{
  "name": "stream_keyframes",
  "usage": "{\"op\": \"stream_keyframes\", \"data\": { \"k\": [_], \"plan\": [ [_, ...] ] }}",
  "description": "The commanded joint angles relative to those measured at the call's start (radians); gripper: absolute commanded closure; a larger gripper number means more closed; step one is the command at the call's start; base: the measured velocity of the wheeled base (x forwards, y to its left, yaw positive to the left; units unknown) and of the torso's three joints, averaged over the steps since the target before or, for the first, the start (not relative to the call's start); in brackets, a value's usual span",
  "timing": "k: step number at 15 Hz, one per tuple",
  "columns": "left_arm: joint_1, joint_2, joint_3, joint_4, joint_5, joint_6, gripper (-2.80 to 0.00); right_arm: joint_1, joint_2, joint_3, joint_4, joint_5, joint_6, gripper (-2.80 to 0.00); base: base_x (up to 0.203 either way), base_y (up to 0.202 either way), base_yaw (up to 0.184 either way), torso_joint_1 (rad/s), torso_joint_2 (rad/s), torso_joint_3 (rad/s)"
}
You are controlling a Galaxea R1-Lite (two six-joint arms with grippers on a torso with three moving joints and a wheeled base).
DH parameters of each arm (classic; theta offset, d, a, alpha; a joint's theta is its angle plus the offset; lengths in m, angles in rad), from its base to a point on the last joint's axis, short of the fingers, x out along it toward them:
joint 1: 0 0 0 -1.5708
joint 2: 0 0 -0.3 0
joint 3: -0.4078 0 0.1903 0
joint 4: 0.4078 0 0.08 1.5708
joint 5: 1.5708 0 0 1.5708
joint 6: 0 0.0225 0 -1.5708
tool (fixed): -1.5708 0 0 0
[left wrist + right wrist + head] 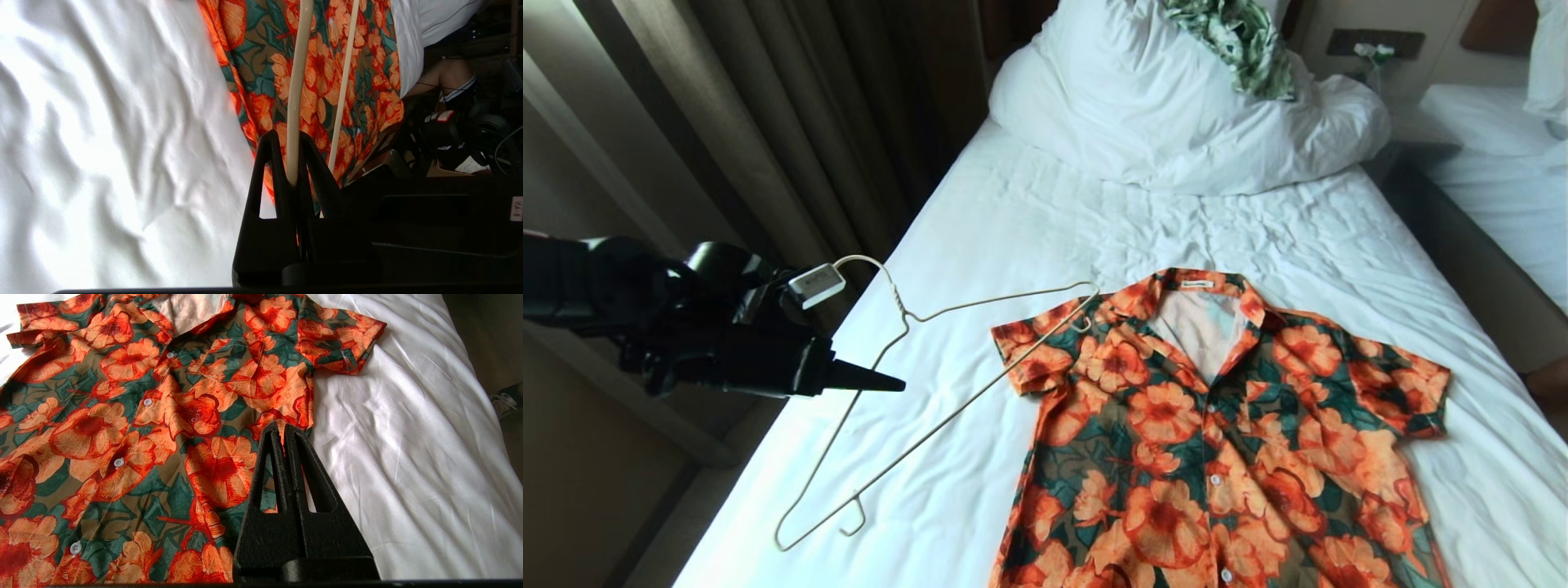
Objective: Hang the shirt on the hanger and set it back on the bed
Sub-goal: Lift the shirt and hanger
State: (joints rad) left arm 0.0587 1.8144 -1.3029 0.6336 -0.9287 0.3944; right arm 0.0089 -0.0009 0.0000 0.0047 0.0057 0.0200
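Left gripper point(882, 381): I had it clamped on the wire hanger point(947, 408).
Hanger axis: ran diagonally, far end at the shirt point(1217, 441) shoulder.
Right gripper point(282, 430): pressed together above the shirt.

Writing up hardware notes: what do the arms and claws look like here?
Left arm: matte black, bulky rounded housings, a small white tag near the wrist. Left claw and right claw: black, textured, tapering fingers with triangular cut-outs. No cables visible on either.
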Motion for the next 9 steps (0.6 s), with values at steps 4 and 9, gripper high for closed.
{"op": "stream_keyframes", "data": {
  "k": [4, 9],
  "plan": [
    [-0.114, -0.346, 0.117, 0.041, 0.090, -0.077, 0.00, 0.000, -0.001, 0.000, 0.000, 0.000, 0.000, 0.00, 0.000, 0.000, 0.000, 0.000, 0.00, 0.000],
    [-0.325, -0.546, 0.168, 0.043, 0.234, -0.153, 0.00, 0.000, -0.001, 0.000, 0.000, 0.000, 0.000, 0.00, 0.000, 0.000, 0.000, 0.000, 0.00, 0.000]
  ]
}}
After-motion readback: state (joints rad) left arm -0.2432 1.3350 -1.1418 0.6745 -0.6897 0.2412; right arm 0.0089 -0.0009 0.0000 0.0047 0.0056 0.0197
